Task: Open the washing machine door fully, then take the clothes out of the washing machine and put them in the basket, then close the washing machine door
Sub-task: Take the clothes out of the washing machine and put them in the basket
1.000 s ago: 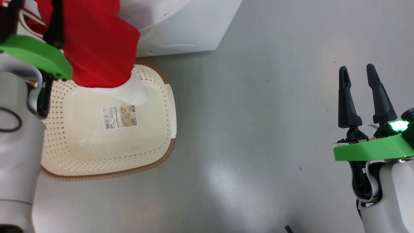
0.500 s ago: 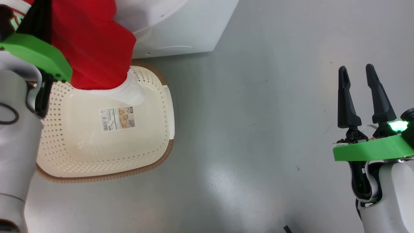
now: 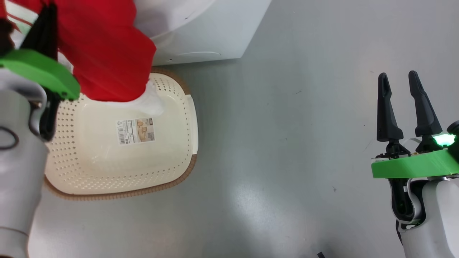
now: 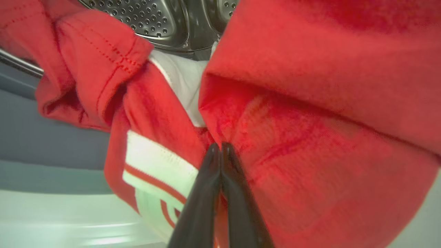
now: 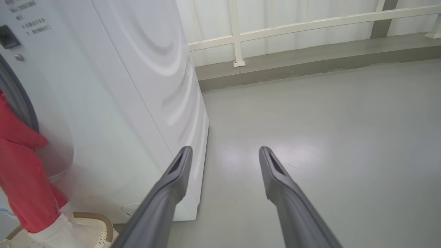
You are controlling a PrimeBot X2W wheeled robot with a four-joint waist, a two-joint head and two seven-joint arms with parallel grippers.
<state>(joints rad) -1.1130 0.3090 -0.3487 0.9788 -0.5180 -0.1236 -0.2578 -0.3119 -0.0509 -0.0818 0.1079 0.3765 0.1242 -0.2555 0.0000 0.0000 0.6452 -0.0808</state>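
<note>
Left gripper [image 4: 220, 148] closed, tips pinching the red clothes [image 4: 310, 120]. These hang from the washing machine [image 3: 215, 32] mouth at 11 o'clock in the head view, over the basket [image 3: 192, 118] rim. Right gripper [image 3: 397, 74] open and empty at 4 o'clock, above the floor [image 3: 287, 143].

Smooth pale grey floor [image 3: 287, 143] throughout, faintly glossy, with a soft whitish patch of reflected light [image 3: 251, 200] near its middle and a few small dark specks [image 3: 333, 189] toward its right edge. At the far edge of the floor, a low darker grey kerb [image 5: 310, 58] along the foot of a white wall [image 5: 293, 10] with faint vertical lines. Across that wall, a cream horizontal rail [image 5: 310, 24] joined to an upright cream post [image 5: 235, 31], foot on the kerb.
</note>
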